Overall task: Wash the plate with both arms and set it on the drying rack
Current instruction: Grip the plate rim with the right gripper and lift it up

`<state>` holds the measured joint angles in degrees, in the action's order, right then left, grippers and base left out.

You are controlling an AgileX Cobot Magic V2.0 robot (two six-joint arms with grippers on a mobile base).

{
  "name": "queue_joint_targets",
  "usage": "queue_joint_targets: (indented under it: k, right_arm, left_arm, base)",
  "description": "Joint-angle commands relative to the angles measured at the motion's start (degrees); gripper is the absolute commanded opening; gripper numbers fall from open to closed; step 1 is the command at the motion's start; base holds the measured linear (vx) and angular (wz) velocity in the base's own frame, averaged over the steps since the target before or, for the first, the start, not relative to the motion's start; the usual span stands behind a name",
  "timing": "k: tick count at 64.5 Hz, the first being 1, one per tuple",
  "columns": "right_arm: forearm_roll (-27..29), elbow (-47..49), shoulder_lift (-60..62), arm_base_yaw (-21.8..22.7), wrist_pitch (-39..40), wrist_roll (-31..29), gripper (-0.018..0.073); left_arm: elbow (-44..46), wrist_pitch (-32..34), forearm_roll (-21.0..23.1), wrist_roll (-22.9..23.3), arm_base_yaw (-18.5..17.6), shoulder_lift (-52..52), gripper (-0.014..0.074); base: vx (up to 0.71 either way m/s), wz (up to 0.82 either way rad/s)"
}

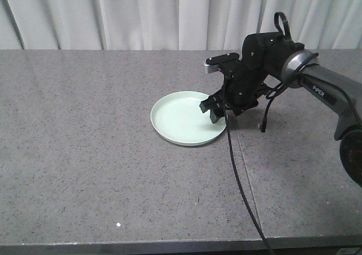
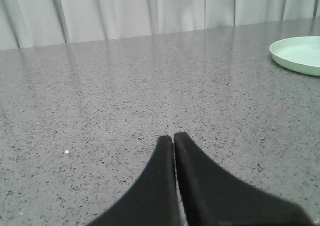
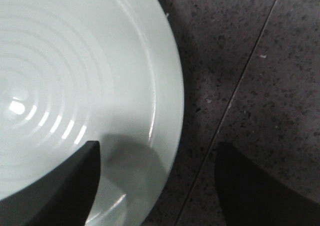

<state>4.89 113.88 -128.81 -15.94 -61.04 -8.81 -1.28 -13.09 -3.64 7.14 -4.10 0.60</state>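
The plate (image 1: 188, 118) lies flat and face up on the speckled stone countertop (image 1: 85, 153). The right gripper (image 3: 157, 156) stands astride the plate's right-hand rim with its jaws wide apart. One finger (image 3: 65, 186) hangs over the glossy ringed face and the other over bare stone just outside the rim. It grips nothing. The left gripper (image 2: 173, 138) has its fingers pressed together on nothing, low over the stone and well to the left of the plate.

The main risk is a failed pinch. The rim is low and the glaze looks slick, so jaws that close too high would probably slide off. The plate sits flush on the stone, leaving the outer finger little room to get under the rim. It could scrape the stone or push the plate sideways. Pressing down on the inner face near the rim might tip the far side up. A one-sided hold would likely let the plate droop. The black cable (image 1: 240, 187) trailing past the plate's right side could also snag or drag.

No drying rack, sink or tap shows in any view. Whether either right fingertip touches the plate cannot be told. The right wrist view cuts off both fingers and most of the plate. In the front view the right gripper's body hides part of the plate's right rim, and the left arm is absent.
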Motion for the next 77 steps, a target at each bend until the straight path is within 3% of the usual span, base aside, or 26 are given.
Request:
queue_joint_targets:
  k: [1, 21, 40, 56, 65, 77]
  right_arm:
    - [-0.5, 1.8, 3.4, 0.1, 0.6, -0.1, 0.04]
    - [-2.0, 1.8, 3.4, 0.1, -1.4, -0.2, -0.0017]
    - [-1.1, 1.8, 6.1, 0.2, -1.2, -0.4, -0.0007]
    - [-0.4, 1.8, 16.3, 0.8, -2.1, -2.0, -0.0002]
    - [6.3, 1.8, 23.9, 3.9, -5.5, -3.8, -0.0001]
    - [17.1, 1.1, 34.3, 11.3, -11.3, -9.0, -0.0001]
  left_arm:
    - [1.2, 4.1, 0.1, 0.4, -0.2, 0.9, -0.0006]
    - [1.2, 4.1, 0.1, 0.4, -0.2, 0.9, -0.0006]
    - [1.2, 4.1, 0.1, 0.4, -0.2, 0.9, -0.0006]
    - [1.2, 4.1, 0.1, 0.4, -0.2, 0.9, -0.0006]
    - [1.2, 4.1, 0.1, 0.4, -0.2, 0.9, -0.0006]
    - [1.2, 4.1, 0.1, 0.4, -0.2, 0.9, -0.0006]
  base:
    - [0.0, 0.0]
    - [0.0, 0.0]
    - [0.0, 0.0]
    - [0.0, 0.0]
    - [0.0, 0.0]
    - [0.0, 0.0]
